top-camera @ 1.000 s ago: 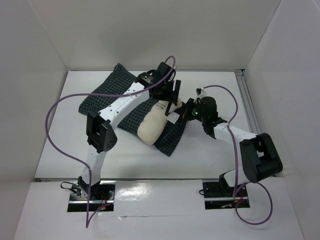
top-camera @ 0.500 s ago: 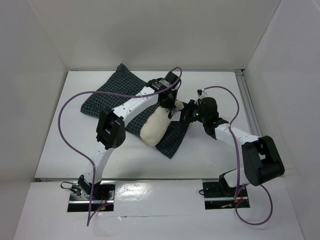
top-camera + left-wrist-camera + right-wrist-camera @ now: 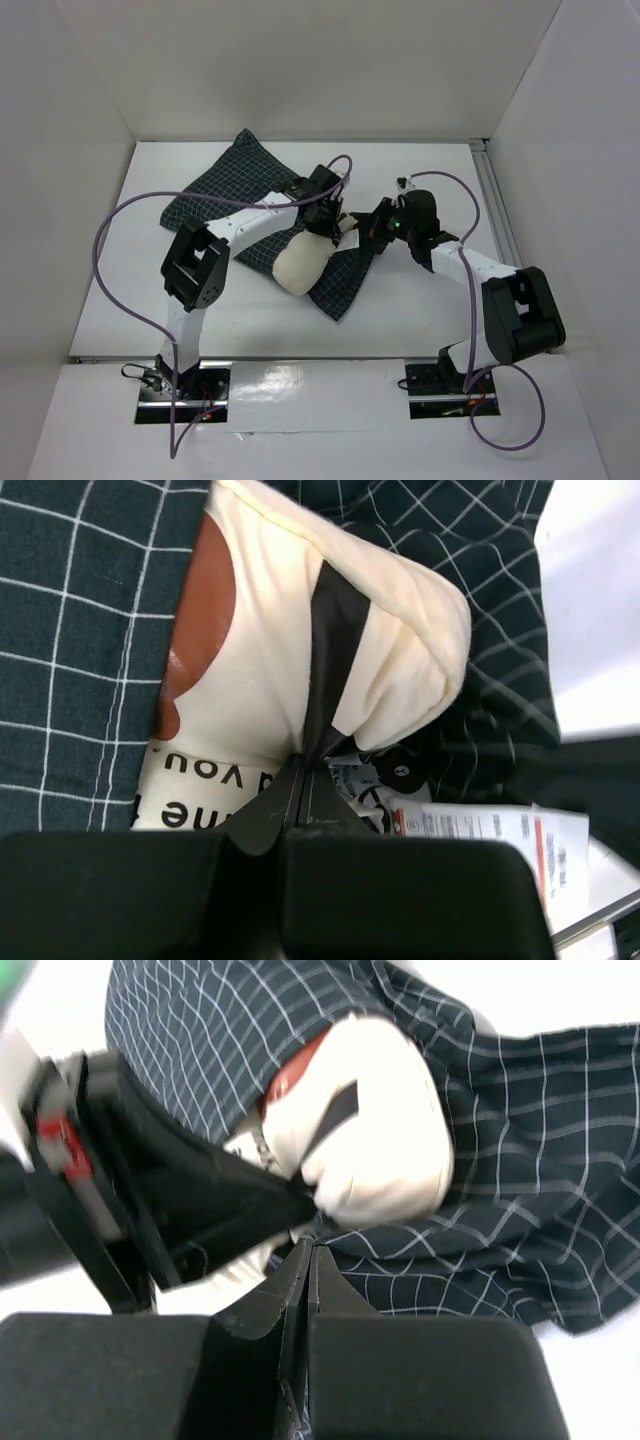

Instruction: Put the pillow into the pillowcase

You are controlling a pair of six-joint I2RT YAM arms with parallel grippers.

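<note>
Left arm (image 3: 250, 214) across pillowcase (image 3: 213, 187), over pillow (image 3: 300, 266)

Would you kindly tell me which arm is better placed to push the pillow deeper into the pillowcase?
Left: the left fingers are pinched shut on the pillow, ready to drive it in, while the right fingers seem to hold the pillowcase edge.

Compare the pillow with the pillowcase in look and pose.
The pillow is cream with a brown print and black lettering; the pillowcase is dark navy with a thin white grid. The pillow is plump and bunched, while the pillowcase lies fairly flat. The pillowcase spreads wider, showing beyond the pillow on both sides. Both are soft cloth.
</note>
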